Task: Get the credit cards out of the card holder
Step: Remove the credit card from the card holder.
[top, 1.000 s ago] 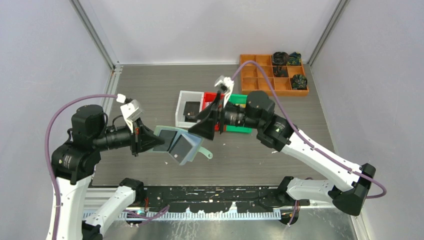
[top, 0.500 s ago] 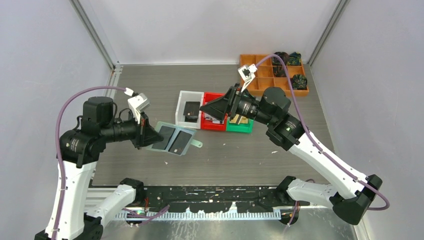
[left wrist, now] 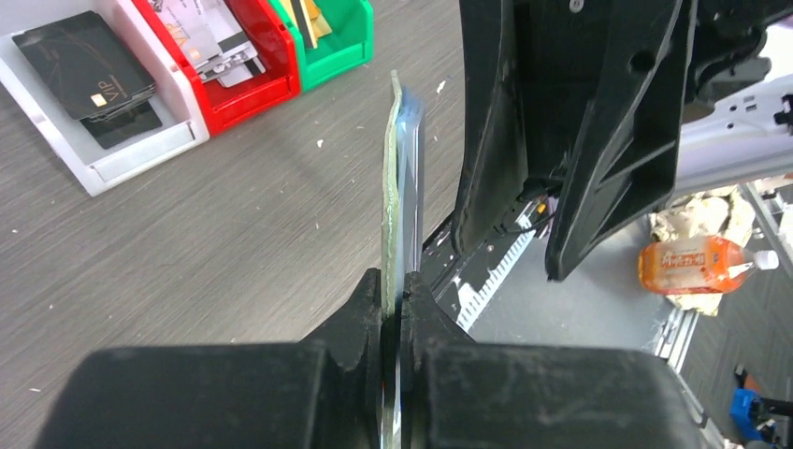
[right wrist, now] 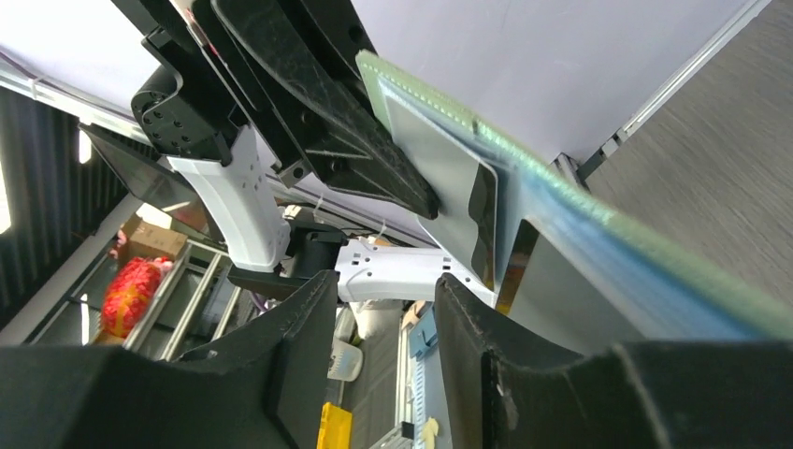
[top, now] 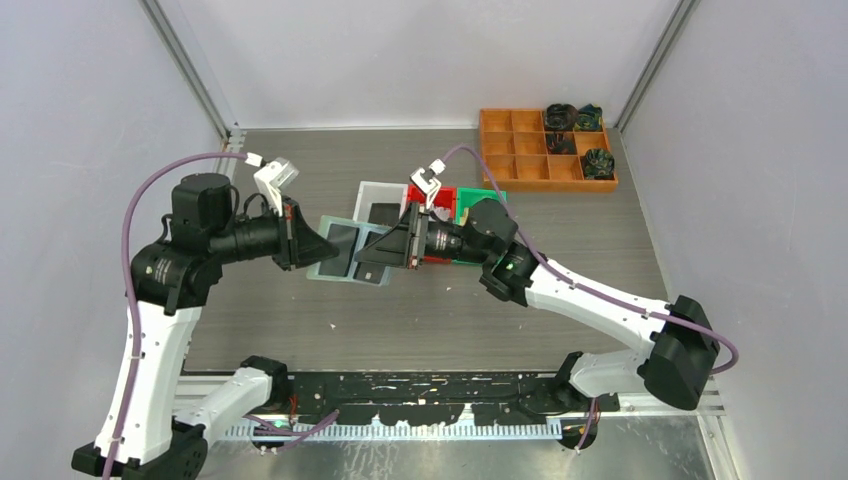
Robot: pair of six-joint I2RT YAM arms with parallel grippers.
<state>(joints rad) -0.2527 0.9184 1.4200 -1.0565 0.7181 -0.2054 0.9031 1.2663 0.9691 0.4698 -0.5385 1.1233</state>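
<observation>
Pressure from the left hand [left wrist: 394,299] is clamping the thin, pale mint-green folding card holder [left wrist: 394,168] by its near edge, both fingers closed tight against it. The holder is hanging in the air above the grey wood-grain bench [left wrist: 234,215], turned edge-on to the left wrist camera. From above, dark cards [top: 345,238] are showing through its translucent pockets. The right hand [right wrist: 379,299] is hovering at the holder's opposite side, its two fingers spread apart with nothing between them; I cannot tell whether a fingertip is touching the holder.

Beyond the holder, three small plastic bins are sitting side by side on the bench. The white bin [left wrist: 140,159] is holding black cards [left wrist: 89,61], the red bin [left wrist: 252,89] pale printed cards [left wrist: 201,37], and the green bin [left wrist: 341,51] gold cards [left wrist: 309,14]. An orange compartment tray [top: 500,150] is sitting near the far right corner.
</observation>
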